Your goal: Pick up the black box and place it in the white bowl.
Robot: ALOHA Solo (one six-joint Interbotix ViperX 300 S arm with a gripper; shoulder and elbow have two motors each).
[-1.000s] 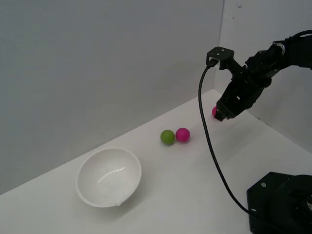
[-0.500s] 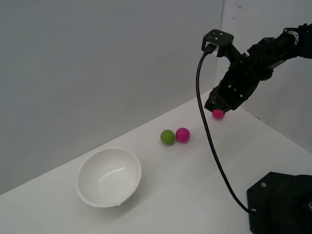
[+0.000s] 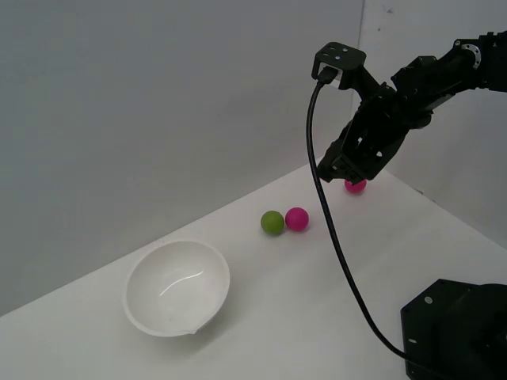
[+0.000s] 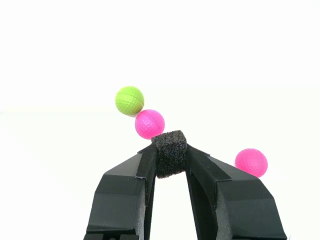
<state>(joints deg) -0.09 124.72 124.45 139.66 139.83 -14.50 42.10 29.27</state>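
Jaws clamped on the black box, raised above the tabletop; the white bowl lies well apart toward the exterior view's left, beyond the green ball.

Gripper has lifted and moved toward the exterior view's left, carrying the black box. Far pink ball still partly hidden.

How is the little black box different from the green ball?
The black box is a dark, fuzzy cube; the green ball is bright, round and dimpled. The box is pinched between the gripper fingers, up off the table, while the ball rests on it. Both are small.
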